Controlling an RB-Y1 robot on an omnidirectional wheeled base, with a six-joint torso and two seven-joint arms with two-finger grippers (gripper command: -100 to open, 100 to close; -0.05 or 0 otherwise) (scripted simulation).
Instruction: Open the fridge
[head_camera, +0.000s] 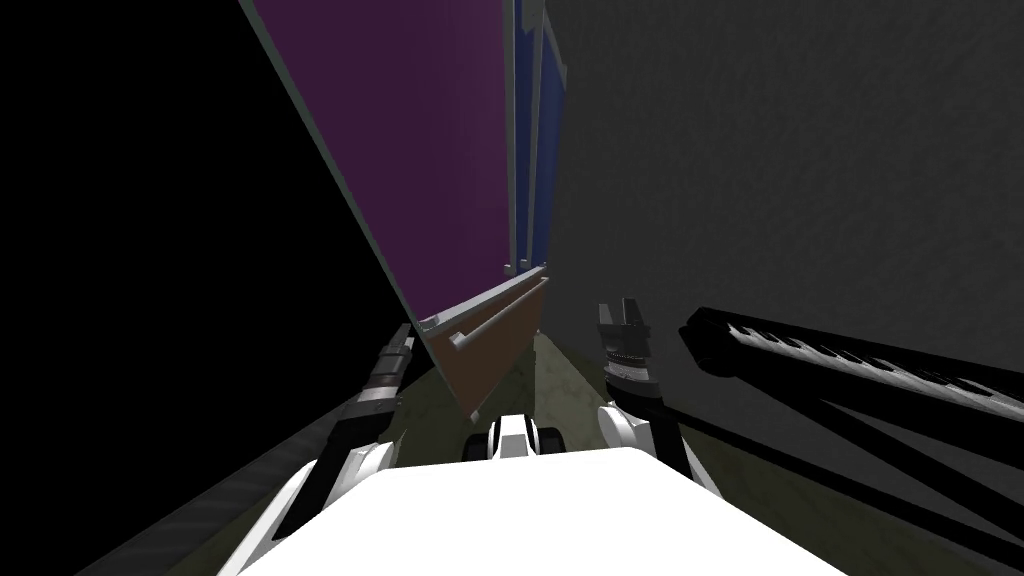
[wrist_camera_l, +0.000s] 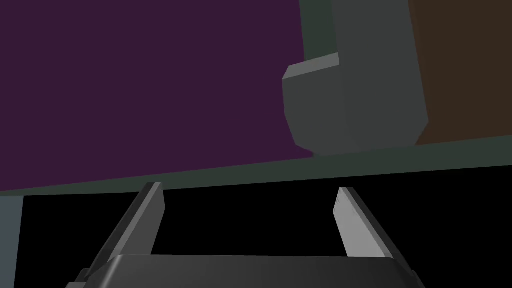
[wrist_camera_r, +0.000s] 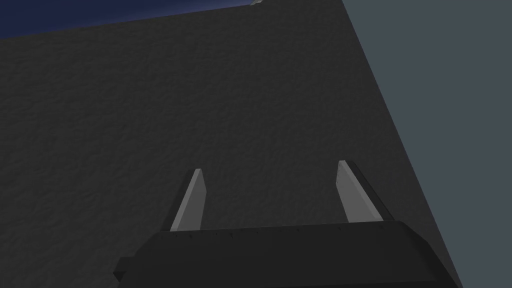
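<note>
Fridge door (head_camera: 420, 150) purple | left jaws spread, at its outer edge | right jaws spread, held forward

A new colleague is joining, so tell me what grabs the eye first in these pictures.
The tall purple door panel with its grey-green frame dominates ahead-left, above a brown drawer front with a grey bar handle. The open left gripper sits just off the purple panel's edge, near a chunky grey block. A black keyboard with white keys lies to the right.

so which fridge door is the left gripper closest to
The purple door; the left gripper, open, is at its edge. The brown door lies beyond the grey block.
</note>
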